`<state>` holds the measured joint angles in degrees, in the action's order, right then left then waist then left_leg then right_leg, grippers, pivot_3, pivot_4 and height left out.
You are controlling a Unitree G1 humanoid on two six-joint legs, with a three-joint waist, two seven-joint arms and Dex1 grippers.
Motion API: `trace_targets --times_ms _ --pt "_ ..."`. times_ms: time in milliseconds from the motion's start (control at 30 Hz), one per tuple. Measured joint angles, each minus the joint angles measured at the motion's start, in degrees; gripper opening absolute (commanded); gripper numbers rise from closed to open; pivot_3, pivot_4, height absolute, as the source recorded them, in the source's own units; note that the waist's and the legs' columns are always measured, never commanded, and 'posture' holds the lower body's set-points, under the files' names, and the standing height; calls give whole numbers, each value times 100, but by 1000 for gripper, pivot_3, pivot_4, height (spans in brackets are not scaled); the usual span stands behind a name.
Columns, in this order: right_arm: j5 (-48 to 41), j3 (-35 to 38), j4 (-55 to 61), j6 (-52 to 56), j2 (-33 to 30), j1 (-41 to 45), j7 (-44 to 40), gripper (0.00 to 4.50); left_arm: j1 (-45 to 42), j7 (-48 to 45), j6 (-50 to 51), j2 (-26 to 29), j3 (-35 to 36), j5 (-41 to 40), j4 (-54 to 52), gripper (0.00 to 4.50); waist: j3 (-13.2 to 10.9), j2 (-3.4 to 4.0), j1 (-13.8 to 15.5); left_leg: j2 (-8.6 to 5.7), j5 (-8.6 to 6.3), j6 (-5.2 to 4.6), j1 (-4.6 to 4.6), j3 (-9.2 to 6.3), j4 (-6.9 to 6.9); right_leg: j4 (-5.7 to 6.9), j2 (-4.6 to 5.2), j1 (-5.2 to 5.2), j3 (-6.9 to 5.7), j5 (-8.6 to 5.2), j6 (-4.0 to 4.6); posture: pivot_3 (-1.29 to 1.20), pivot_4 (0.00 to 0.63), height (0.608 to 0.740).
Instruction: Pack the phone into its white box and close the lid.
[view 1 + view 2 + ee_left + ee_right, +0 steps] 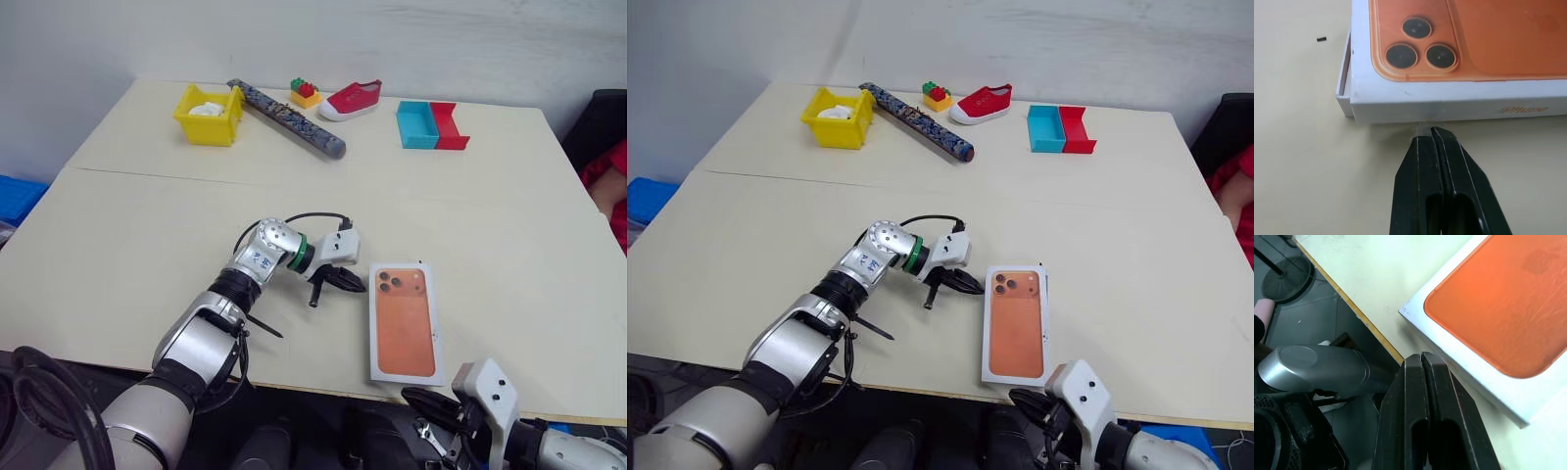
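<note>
- Right gripper (1422, 363) hangs just off the table's near edge, fingers pressed together, holding nothing.
- Left gripper (1433, 134), also clamped empty, has its tips touching the long side wall of the lid (376, 323).
- That lid, printed with an orange phone picture, sits on the white box (1343, 83), whose wall peeks out at one end, near the table (509, 225) front edge.
- Far back: a yellow bin (210, 115), red shoe (353, 99), teal and red trays (431, 124).
</note>
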<state>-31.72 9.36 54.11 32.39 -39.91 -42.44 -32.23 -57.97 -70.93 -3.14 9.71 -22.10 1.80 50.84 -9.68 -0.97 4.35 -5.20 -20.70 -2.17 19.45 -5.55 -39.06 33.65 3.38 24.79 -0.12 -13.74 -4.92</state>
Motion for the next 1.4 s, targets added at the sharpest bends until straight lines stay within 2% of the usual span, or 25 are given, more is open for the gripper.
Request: trace_targets --times_ms 233,467,600,700,867,1133,1267,1400 --pt "240 111 111 -456 198 -480 -69 23 -161 221 -56 -219 179 39 204 0 0 0 6 -1 -2 -2 0 0 0 -1 0 -1 0 -2 -4 0 150 740" --pt "345 436 233 -997 501 -1155 -272 23 -217 243 -73 -204 305 60 288 0 -1 0 -20 -1 -2 -2 -7 1 0 4 0 -4 2 -3 -5 0 150 740" --pt "343 334 226 -834 441 -555 -232 23 -217 209 -72 -204 316 71 313 0 -1 -1 -76 -2 -4 -3 -16 2 -1 5 2 -13 3 -3 -6 0 150 740" --pt "202 367 270 -729 234 -817 -394 23 -188 101 -44 -109 325 69 253 0 -5 10 -68 0 -6 1 -13 -2 2 9 0 -9 -4 -9 -1 0 150 740" --pt "-14 832 414 -946 15 -1517 -814 23 96 -61 158 149 381 52 -150 0 -6 10 -85 -2 -9 -1 -18 -1 0 8 3 -18 2 -11 -6 0 150 740" --pt "474 877 120 -1012 -33 -1530 -1120 23 599 -166 764 299 404 -35 -1154 0 -6 12 -104 -1 -10 -2 -19 -1 -1 10 4 -17 3 -12 -6 0 150 740" --pt "483 1158 222 -1276 67 -2102 -1459 23 864 -172 1074 416 412 -146 -1708 0 -7 19 -91 2 -12 3 -19 -2 1 10 1 -17 3 -15 -6 0 150 740" --pt "483 1275 230 -1415 123 -2130 -1615 23 1001 -171 1329 453 403 -187 -2070 0 -8 18 -112 0 -13 1 -23 -1 -1 10 3 -21 6 -14 -8 0 150 740"
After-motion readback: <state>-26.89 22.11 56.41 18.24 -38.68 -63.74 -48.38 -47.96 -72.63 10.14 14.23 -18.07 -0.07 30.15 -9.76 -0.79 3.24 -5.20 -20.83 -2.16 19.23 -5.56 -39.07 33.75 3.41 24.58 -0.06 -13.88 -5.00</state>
